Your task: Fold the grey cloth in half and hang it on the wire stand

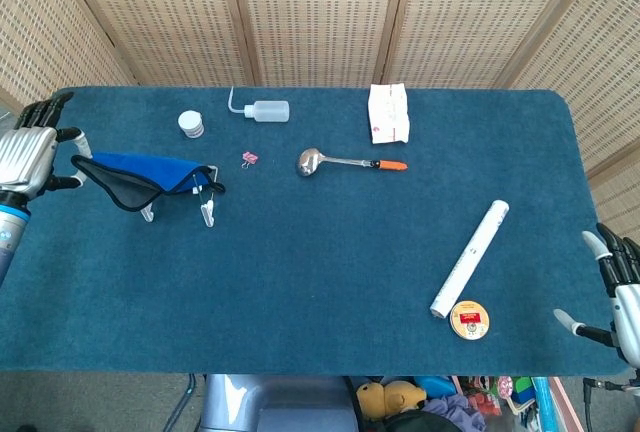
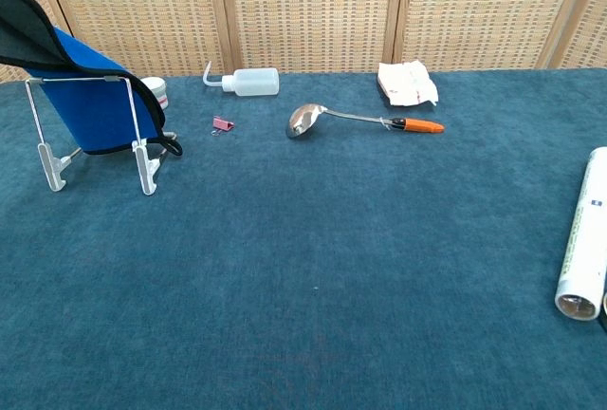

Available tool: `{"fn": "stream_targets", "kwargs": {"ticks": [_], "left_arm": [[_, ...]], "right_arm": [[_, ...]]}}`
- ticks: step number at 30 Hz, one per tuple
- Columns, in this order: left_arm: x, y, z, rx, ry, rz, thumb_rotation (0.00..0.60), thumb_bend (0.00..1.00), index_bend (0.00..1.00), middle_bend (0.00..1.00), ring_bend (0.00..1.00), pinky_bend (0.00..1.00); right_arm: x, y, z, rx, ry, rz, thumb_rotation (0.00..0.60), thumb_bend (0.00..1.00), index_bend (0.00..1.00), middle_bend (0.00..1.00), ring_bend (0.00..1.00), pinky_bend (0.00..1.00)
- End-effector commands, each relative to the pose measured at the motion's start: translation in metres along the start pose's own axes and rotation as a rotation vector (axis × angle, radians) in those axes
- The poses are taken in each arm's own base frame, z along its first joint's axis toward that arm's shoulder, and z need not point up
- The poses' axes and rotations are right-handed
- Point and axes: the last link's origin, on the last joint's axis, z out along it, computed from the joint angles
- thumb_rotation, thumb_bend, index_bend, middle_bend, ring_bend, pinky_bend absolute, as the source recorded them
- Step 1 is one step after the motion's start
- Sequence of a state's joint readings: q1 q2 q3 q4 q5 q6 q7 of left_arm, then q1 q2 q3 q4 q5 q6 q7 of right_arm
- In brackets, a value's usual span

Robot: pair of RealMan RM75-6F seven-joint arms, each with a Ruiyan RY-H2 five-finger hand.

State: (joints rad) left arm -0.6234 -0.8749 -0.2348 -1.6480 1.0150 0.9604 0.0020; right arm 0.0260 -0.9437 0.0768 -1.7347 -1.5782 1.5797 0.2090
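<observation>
- Where the blue tabletop [image 1: 330, 252] meets its left edge, the left robot hand [image 1: 28, 157] grips one end of the cloth.
- Cloth [image 1: 140, 174]: folded, blue on one face and grey on the other with dark edging; held up behind the top bar of the wire stand, its far end drawn out leftward to the left robot hand.
- Wire stand [image 2: 90, 130]: upright on white feet at the left of the tabletop; the cloth's blue fold hangs behind its bar in the chest view.
- Right robot hand [image 1: 620, 292]: off the near right corner of the tabletop, fingers spread, holding nothing.
- Small white jar [image 1: 190, 123]: just behind the stand.
- Squeeze bottle [image 1: 262, 109]: lying on its side near the back edge.
- Pink binder clip [image 1: 249, 158]: between stand and spoon.
- Spoon [image 1: 345, 162]: metal bowl, orange handle, centre back.
- White packet [image 1: 388, 112]: behind the spoon.
- White tube [image 1: 470, 257]: lying diagonally at the right.
- Round tin [image 1: 469, 319]: touching the tube's near end.
</observation>
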Motion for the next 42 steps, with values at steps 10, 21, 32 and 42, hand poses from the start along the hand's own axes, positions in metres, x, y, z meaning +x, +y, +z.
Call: {"fn": "stream_targets", "kwargs": {"ticks": [10,21,32,42], "left_arm": [[-0.049,-0.021,-0.038,-0.021,-0.07,0.081,0.6,0.75,0.84,0.0,0.0,0.0],[-0.099,-0.019,-0.033,-0.017,-0.132,0.11,0.6,0.71,0.68,0.0,0.0,0.0],[-0.109,-0.026,-0.035,-0.023,-0.108,0.132,0.6,0.22,0.0,0.0,0.0,0.0],[-0.094,-0.041,-0.053,-0.044,-0.054,0.12,0.6,0.14,0.0,0.0,0.0,0.0]], "right_arm": [[0.003,-0.002,-0.005,0.023,0.002,0.018,0.6,0.0,0.0,0.0,0.0,0.0],[0.006,-0.002,-0.008,0.031,0.008,0.022,0.6,0.0,0.0,0.0,0.0,0.0],[0.006,-0.003,-0.009,0.035,0.008,0.023,0.6,0.0,0.0,0.0,0.0,0.0],[0.005,-0.005,-0.011,0.043,0.005,0.023,0.6,0.0,0.0,0.0,0.0,0.0]]}}
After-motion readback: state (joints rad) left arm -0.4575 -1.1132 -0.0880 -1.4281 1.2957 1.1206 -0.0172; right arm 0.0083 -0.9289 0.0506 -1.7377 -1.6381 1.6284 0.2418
